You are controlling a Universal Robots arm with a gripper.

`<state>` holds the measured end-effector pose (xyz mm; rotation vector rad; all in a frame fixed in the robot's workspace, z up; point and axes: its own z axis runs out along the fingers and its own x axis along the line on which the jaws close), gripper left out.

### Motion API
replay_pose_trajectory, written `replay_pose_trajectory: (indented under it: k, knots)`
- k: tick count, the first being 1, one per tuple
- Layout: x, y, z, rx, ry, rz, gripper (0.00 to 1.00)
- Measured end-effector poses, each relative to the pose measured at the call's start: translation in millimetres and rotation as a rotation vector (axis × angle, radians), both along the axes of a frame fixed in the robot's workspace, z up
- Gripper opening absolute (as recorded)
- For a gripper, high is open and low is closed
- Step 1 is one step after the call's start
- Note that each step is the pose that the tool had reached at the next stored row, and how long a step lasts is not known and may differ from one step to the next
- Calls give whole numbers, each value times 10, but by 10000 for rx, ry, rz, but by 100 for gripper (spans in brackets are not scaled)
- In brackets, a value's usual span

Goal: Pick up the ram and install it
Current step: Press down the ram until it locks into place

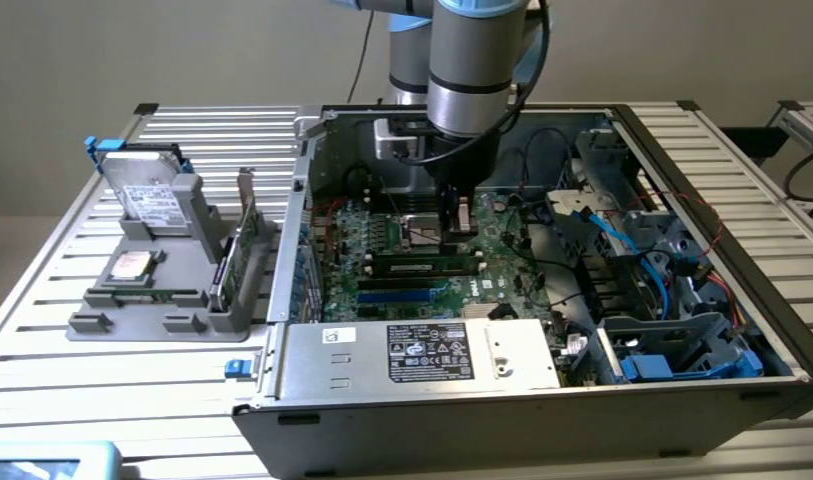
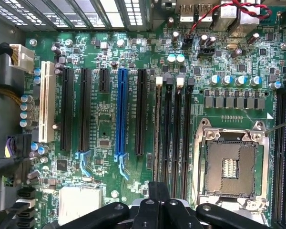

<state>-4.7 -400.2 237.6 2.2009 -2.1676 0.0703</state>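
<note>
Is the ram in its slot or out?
In, it seems: the ram stands on edge, seated among the slots of the motherboard.

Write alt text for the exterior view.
A robot arm reaches down into an open computer case, its gripper just above the motherboard, near a ram stick lying seated in a slot. On the exterior view's left, a grey rack holds a hard drive.

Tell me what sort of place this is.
Probably a robotics lab bench set up for PC assembly: an open computer case lies on a slatted aluminium table, a grey fixture holds spare parts beside it, and a robot arm reaches inside.
</note>
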Motion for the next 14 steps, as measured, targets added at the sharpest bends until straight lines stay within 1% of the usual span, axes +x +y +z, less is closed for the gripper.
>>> replay_pose_trajectory:
  k: [6,9,14]
  knots:
    - [49,-3,-2,-1,5,-68,11]
    - [68,-11,-2,-4,19,-87,11]
    - [78,-19,-17,10,36,-118,11]
